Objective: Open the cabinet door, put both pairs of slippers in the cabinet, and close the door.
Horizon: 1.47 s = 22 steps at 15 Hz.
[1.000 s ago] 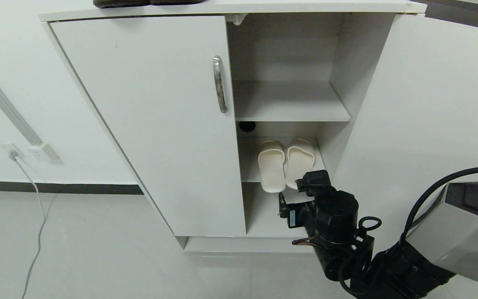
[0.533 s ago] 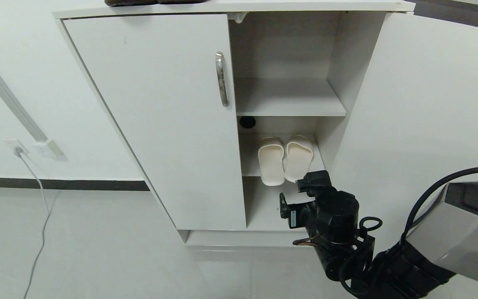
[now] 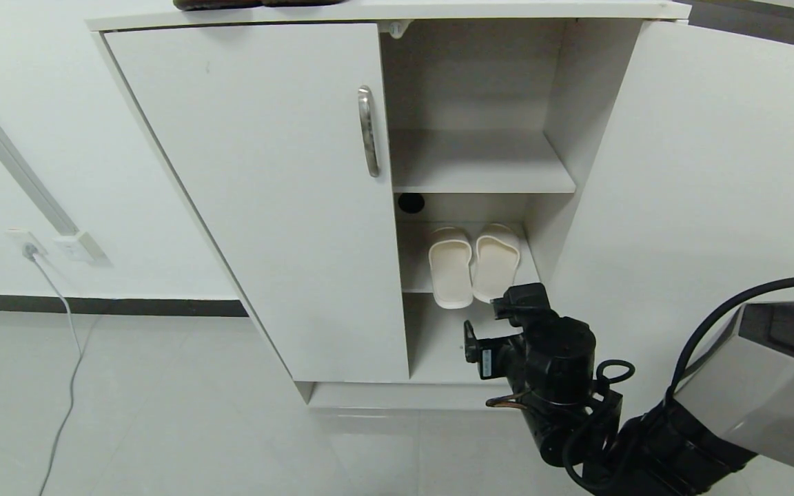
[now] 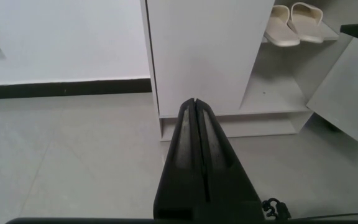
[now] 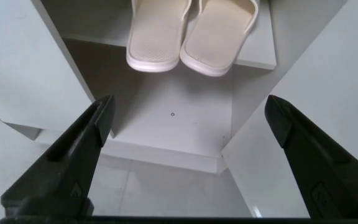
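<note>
Two cream slippers (image 3: 473,265) lie together on one cabinet shelf (image 3: 413,265).

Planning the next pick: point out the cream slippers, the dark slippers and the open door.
cream slippers (image 3: 451,269), head view, left one's middle
dark slippers (image 3: 218,4), head view, visible lower edge
open door (image 3: 700,172), head view, inner face

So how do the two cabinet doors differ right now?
The left door is shut; the right door is swung wide open. The left door shows a metal handle; the right door shows a bare face. The left door covers its half, while the right one leaves the cream slippers in view. Both are white.
</note>
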Available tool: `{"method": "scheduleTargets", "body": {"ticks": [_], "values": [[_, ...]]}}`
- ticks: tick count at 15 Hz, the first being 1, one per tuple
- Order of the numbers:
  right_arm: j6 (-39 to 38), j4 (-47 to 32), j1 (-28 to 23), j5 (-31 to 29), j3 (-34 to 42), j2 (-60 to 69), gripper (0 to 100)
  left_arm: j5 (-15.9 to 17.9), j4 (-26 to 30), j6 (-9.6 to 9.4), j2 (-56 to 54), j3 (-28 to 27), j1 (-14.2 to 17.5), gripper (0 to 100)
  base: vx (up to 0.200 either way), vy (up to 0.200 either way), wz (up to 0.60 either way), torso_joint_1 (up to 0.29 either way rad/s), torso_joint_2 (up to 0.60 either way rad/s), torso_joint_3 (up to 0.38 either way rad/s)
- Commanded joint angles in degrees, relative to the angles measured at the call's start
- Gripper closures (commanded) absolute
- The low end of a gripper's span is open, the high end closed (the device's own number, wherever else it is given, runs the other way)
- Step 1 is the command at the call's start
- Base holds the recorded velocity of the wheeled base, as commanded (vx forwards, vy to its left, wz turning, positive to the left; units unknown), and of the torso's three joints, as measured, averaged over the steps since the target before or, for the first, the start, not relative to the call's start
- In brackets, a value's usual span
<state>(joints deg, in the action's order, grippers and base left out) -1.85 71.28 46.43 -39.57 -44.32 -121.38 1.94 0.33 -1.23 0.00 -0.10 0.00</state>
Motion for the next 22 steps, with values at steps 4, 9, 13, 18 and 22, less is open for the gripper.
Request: {"method": "scheduleTargets", "body": {"ticks": [4, 9, 13, 18, 22], "values": [[0.1, 0.0, 0.1, 0.0, -0.1, -0.1, 0, 0.0, 0.0, -0.09, 0.1, 0.0, 0.0, 100, 0.000, 0.000, 0.00, -0.001, 0.00, 0.015], [0.1, 0.1, 0.1, 0.0, -0.1, 0.3, 0, 0.0, 0.0, -0.09, 0.1, 0.0, 0.0, 100, 0.000, 0.000, 0.00, 0.002, 0.00, 0.180], [0.1, 0.1, 0.1, -0.1, -0.1, 0.2, 0, 0.0, 0.0, -0.09, 0.1, 0.0, 0.0, 100, 0.000, 0.000, 0.00, 0.001, 0.00, 0.179], [0.0, 0.3, 0.2, -0.2, -0.1, -0.6, 0, 0.0, 0.0, -0.09, 0.1, 0.0, 0.0, 100, 0.000, 0.000, 0.00, 0.001, 0.00, 0.010], [0.0, 0.6, 0.9, -0.2, 0.1, -0.8, 0, 0.1, 0.0, 0.00, 0.1, 0.0, 0.0, 100, 0.000, 0.000, 0.00, 0.000, 0.00, 0.000]]}}
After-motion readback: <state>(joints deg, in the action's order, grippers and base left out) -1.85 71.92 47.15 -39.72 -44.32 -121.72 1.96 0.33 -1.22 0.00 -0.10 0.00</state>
